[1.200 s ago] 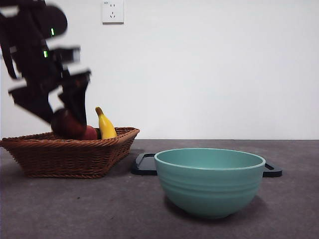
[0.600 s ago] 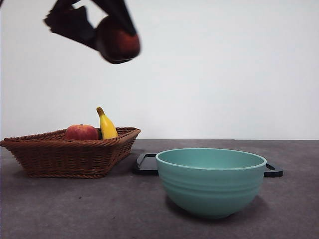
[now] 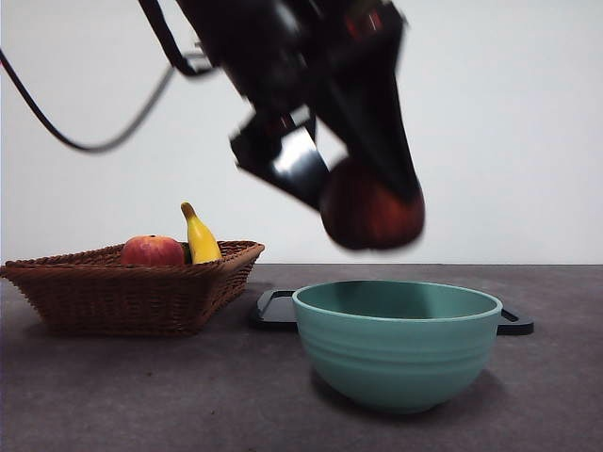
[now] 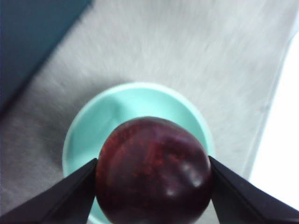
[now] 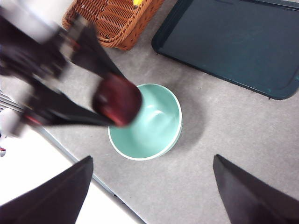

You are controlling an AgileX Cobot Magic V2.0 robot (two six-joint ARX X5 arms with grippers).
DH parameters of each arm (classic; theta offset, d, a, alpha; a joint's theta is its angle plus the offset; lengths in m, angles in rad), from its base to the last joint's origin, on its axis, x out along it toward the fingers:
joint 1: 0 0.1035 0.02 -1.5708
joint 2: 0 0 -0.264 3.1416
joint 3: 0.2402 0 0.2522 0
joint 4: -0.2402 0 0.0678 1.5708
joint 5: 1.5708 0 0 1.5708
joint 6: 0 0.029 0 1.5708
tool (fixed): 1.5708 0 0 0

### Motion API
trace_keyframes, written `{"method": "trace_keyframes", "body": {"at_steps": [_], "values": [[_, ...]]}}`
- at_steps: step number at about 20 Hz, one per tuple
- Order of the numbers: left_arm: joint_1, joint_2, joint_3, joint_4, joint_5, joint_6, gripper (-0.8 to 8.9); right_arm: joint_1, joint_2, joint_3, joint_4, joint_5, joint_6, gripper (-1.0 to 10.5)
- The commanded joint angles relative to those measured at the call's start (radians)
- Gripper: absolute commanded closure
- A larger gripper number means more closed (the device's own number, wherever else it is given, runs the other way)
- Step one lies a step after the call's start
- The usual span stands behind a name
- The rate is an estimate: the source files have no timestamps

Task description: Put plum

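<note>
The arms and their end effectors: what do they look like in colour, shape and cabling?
Both are black. The left end effector has two flat jaws that taper to points, and the right end effector has the same wedge shape. In the front view the left arm is bulky and dark, with a silvery-grey block near the wrist and a black cable looping behind it.

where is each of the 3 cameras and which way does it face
Front: low at table height, level across; left gripper carrying plum above bowl.
Left wrist: looks down past its jaws clamping the plum.
Right wrist: high, looks down; its open jaws, basket, tray.
All share plum and bowl.
</note>
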Motion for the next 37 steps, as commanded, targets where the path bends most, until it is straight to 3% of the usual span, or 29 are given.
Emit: {"method": "trace_keyframes", "body": {"at_steps": [1,7,19,23,25,37], "values": [[-0.033,0.069,0.023,0.026,-0.032,0.041,4.85,0.003,0.008,0.02,0.008,-0.003,0.007,5.3],[-0.069,0.174,0.023,0.074,-0.114,0.084,4.85,0.003,0.008,0.02,0.008,-0.003,0.007,5.3],[-0.082,0.226,0.024,0.099,-0.117,0.106,4.69,0.003,0.008,0.02,0.008,-0.003,0.007,5.3],[-0.085,0.226,0.024,0.098,-0.117,0.1,3.55,0.003,0.008,0.02,0.008,-0.003,0.006,5.3],[-0.085,0.224,0.024,0.096,-0.117,0.099,3.48,0.003,0.008,0.02,0.008,-0.003,0.006,5.3],[-0.077,0.012,0.028,0.099,-0.117,0.095,3.49,0.003,0.008,0.019,0.008,-0.003,0.006,5.3]]}}
